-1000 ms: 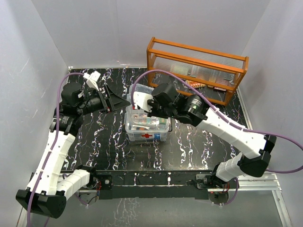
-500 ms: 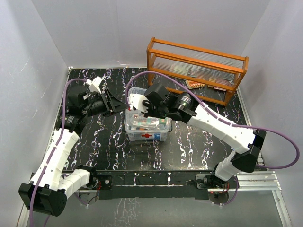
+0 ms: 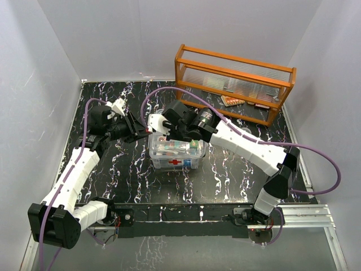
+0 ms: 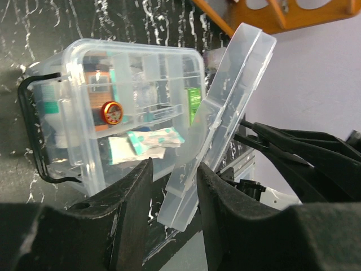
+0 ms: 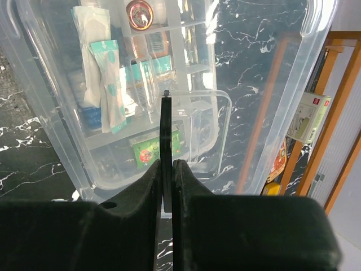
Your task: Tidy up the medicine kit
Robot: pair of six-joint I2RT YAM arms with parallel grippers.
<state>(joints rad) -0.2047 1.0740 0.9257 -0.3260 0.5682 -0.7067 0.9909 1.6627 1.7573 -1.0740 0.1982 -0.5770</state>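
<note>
The right arm's fingers (image 5: pixel 192 226) are pressed together on a thin dark handle (image 5: pixel 166 130), seen edge-on between them. That handle belongs to the clear plastic lid (image 4: pixel 231 96), which is off the box and tilted steeply beside it. The left arm's fingers (image 4: pixel 132 214) stand apart with the lid's lower edge between them, close against one finger. Whether they pinch it cannot be told.

Just beyond is the medicine kit (image 3: pixel 169 162), a clear rectangular plastic box with rounded corners and a red cross on its near wall. It stands open at the middle of the black, white-veined tabletop (image 3: pixel 124 169). Its divided compartments hold white and teal sachets (image 5: pixel 107 84), a green packet (image 5: pixel 152 149) and a small round orange-rimmed tin (image 4: pixel 113 112). A black wire clasp (image 4: pixel 28 135) hangs at one end of the box. The orange wooden rack with a ribbed glass front (image 3: pixel 234 76) stands close behind the box, at the back right of the tabletop.
</note>
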